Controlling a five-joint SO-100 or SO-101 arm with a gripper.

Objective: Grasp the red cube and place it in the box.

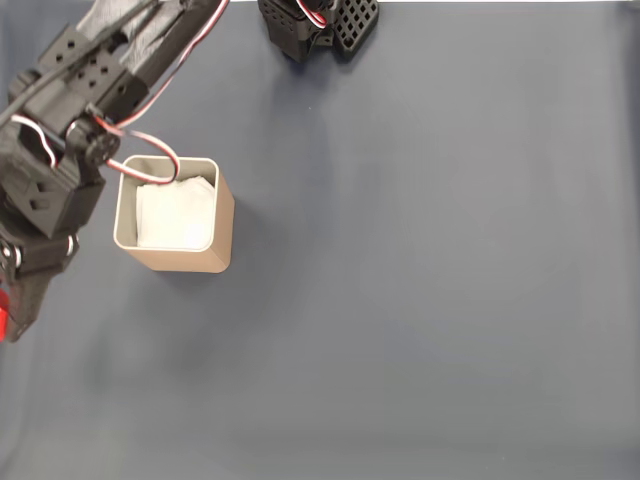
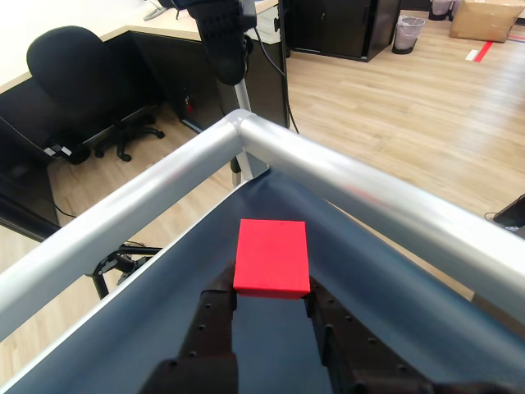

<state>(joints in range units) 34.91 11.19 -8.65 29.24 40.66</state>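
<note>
**Red cube gripped at the table's corner**

In the wrist view, the black two-finger gripper point(image 2: 271, 297) clenches the small bright red cube point(image 2: 271, 256) between its jaws, near the corner where two silvery metal rails point(image 2: 344, 185) of the dark blue-grey table point(image 2: 271, 201) meet. In the fixed view, the black arm point(image 1: 60, 120) reaches to the left edge, where a sliver of red shows. The square tan box with white lining point(image 1: 176, 217) stands just right of the arm, apart from the cube.

In the wrist view, a pale wood floor point(image 2: 394, 90) spreads beyond the table's silvery rail point(image 2: 369, 193). A black office chair point(image 2: 70, 61) stands by a dark desk point(image 2: 164, 57); a waste bin point(image 2: 408, 33) and cardboard box point(image 2: 484, 18) sit farther off.
</note>
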